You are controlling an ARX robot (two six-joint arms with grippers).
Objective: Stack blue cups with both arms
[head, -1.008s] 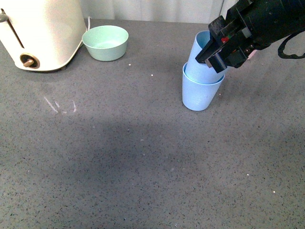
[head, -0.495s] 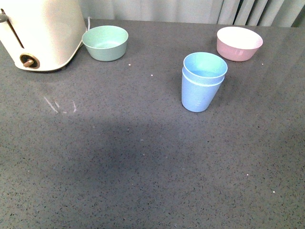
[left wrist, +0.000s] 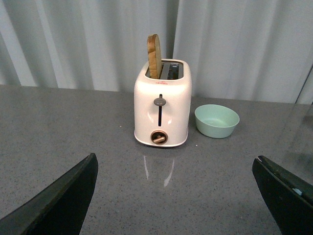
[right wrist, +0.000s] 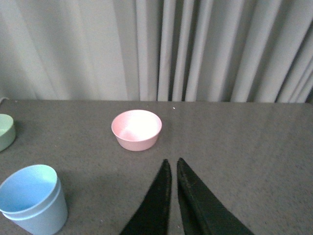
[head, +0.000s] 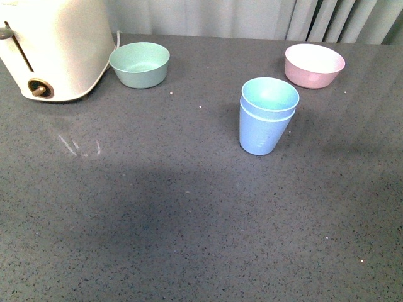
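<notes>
The two blue cups (head: 266, 117) stand upright on the grey table, one nested inside the other, right of the middle in the front view. They also show in the right wrist view (right wrist: 33, 199), off to one side of my right gripper (right wrist: 173, 161), which is shut and empty, well clear of them. My left gripper (left wrist: 176, 164) is open wide and empty, its two fingers (left wrist: 63, 196) at the picture's edges, facing the toaster. Neither arm shows in the front view.
A cream toaster (head: 53, 47) with a slice in its slot (left wrist: 154, 56) stands at the back left. A mint green bowl (head: 140, 64) sits beside it. A pink bowl (head: 314, 65) sits at the back right, behind the cups. Curtains hang behind the table.
The right arm held the upper cup tilted in the lower one earlier; it has let go and drawn out of the front view. The cup now sits nested and level.
</notes>
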